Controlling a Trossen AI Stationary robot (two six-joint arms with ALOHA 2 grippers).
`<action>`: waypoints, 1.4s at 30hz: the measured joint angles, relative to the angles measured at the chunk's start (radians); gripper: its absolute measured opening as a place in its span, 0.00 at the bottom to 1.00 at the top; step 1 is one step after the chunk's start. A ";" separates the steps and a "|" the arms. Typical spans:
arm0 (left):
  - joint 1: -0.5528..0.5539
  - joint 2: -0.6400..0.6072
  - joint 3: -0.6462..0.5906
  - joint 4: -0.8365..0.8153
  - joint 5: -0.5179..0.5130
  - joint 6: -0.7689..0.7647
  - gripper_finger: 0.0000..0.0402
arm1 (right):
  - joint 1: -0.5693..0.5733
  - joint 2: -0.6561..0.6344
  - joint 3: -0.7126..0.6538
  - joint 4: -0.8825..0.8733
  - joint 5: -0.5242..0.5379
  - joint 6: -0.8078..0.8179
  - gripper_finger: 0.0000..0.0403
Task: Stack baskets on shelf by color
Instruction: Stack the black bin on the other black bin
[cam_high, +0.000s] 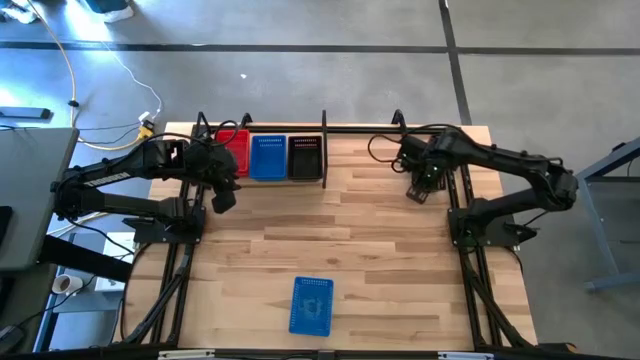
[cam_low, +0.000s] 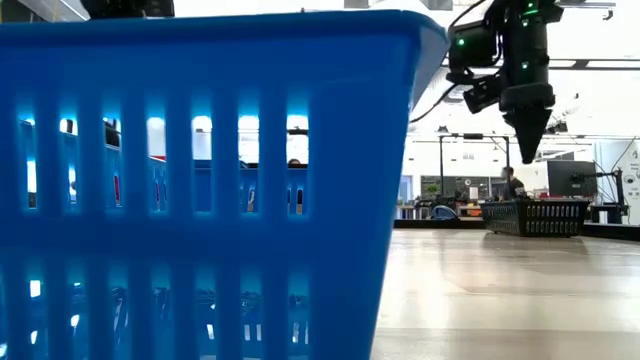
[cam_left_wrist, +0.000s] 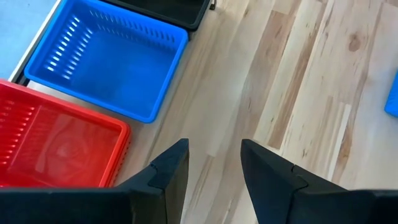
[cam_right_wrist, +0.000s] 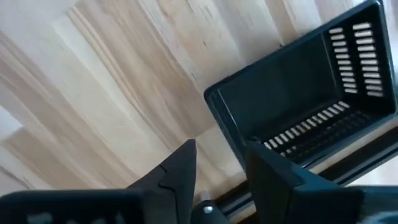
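While hanging just in front of the shelf (cam_high: 360, 129), at its left end, showing the left gripper (cam_left_wrist: 214, 147) released, fingers (cam_left_wrist: 171, 168) parted with only bare wood of the tabletop (cam_high: 380, 250) between them and grasping nothing. Sitting on the shelf, left of its upright divider (cam_high: 325, 150), in a row running from the shelf's left end toward the divider: the red basket (cam_high: 236, 150), the blue basket (cam_high: 267, 157) and the black basket (cam_high: 305, 157), each touching or just beside its neighbour. Lying nearest the left gripper, the red basket and the blue basket, both just beyond the fingertips on the shelf side and not touching them. Hanging in front of the shelf's right half, right of the divider, the right gripper (cam_right_wrist: 221, 148), likewise released, fingers (cam_right_wrist: 177, 168) standing apart over bare wood and gripping nothing. Appearing beyond the right gripper's fingertips in the right wrist view, an empty black basket against the shelf's black tubing, near the gripper but apart from it. Lying well away from the shelf, near the table edge opposite it and roughly in line with the divider, a loose blue basket (cam_high: 311, 305), upright and empty, well apart from both grippers. Filling most of the low view, that same loose blue basket, its slotted wall up close.
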 joint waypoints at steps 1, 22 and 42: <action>0.000 0.000 0.000 0.000 0.000 -0.010 0.34 | 0.000 0.005 0.000 0.001 0.003 -0.024 0.31; 0.000 0.000 0.000 0.000 -0.033 -0.040 0.34 | 0.000 0.309 0.000 0.011 0.025 -0.121 0.33; 0.000 0.000 0.000 0.000 -0.033 -0.015 0.34 | -0.059 0.402 0.000 -0.001 0.069 -0.062 0.32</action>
